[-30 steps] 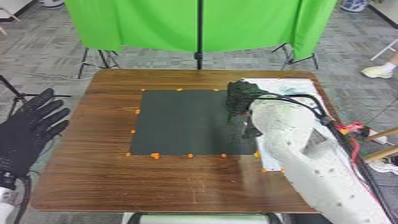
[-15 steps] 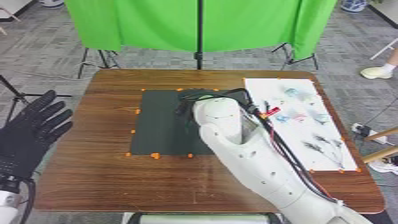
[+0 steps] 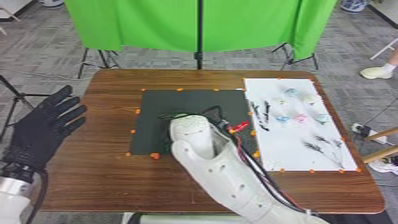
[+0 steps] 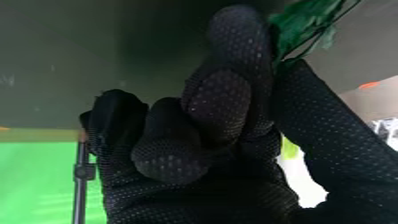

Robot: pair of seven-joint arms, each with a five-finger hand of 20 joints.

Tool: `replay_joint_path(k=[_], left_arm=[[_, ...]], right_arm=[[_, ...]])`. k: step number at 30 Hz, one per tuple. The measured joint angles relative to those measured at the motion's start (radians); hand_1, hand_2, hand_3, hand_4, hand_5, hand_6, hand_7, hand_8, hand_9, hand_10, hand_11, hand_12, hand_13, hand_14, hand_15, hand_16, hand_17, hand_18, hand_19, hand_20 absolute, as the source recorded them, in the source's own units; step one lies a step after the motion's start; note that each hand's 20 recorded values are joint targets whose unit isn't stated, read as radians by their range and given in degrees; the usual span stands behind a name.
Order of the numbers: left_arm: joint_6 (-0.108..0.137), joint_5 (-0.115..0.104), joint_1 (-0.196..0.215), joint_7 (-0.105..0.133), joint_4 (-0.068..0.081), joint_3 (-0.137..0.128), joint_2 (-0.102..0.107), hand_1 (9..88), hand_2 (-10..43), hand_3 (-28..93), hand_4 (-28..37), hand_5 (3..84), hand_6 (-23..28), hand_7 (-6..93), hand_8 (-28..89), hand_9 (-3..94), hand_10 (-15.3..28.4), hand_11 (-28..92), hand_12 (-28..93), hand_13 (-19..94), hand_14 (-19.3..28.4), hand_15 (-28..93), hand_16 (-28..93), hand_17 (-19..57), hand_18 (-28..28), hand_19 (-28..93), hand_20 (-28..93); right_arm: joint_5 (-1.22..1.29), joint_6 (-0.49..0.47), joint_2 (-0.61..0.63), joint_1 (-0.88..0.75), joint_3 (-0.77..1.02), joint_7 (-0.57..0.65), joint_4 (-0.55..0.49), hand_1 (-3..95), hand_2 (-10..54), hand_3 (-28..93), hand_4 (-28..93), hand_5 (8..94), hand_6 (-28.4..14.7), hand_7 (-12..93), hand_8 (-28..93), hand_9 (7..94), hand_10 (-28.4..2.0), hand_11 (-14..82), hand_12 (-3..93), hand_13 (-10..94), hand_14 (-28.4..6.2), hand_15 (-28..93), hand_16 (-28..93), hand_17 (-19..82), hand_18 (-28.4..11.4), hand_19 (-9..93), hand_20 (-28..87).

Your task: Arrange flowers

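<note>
In the head view my right hand (image 3: 169,123), largely hidden by its own arm, is over the dark mat (image 3: 155,102). Dark green leaves (image 3: 174,115) show at its far side. The right wrist view has my right hand (image 4: 233,100) with its thumb and a finger pinching a green leafy stem (image 4: 306,30). Small blue, white and yellowish flowers, a pink flower (image 3: 300,118) and dark sprigs (image 3: 330,146) lie on the white sheet (image 3: 275,155) at right. My left hand (image 3: 40,127) is beside the table's left edge, fingers straight.
The brown table (image 3: 107,175) carries the mat and sheet, both marked round with small orange pieces. Beyond its far edge hangs a green cloth (image 3: 151,25) with a dark stand in front. Red and black cables run along the right arm.
My right hand has moved left from the border of mat and sheet to over the mat, uncovering the flowers and sprigs. The left hand has shifted slightly towards the table.
</note>
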Motion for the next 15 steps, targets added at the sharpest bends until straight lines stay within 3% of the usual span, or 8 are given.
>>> replay_joint_path(k=[4, 15], left_arm=[[-0.011, -0.001, -0.018, -0.021, 0.010, 0.007, 0.002, 23.6, -7.3, 69, -27.7, 24.3, 1.2, 20.8, -12, 20.7, 9.7, 19, 17, 15, 12.4, 28, 0, -11.3, 18.4, 38, 8], [-0.015, -0.008, -0.030, -0.050, 0.035, 0.011, 0.001, 23.5, -7.2, 69, -27.7, 24.3, 1.2, 20.8, -12, 20.7, 9.7, 20, 17, 15, 12.4, 28, 0, -11.3, 18.4, 38, 8]], right_arm=[[0.006, 0.005, -0.018, -0.018, 0.016, 0.014, -0.006, 29.1, 2.3, 92, -12, 91.9, -3.2, 43, -8, 87.9, -8.7, 55.0, 30.3, 83, -3.2, 80, 32, 58, -16.3, 93, 71], [0.003, 0.036, -0.046, -0.057, 0.047, 0.056, -0.014, 29.4, 2.5, 92, -13, 91.8, -2.8, 44, -11, 87.7, -8.4, 54.7, 30.6, 83, -3.0, 80, 32, 59, -16.3, 93, 71]])
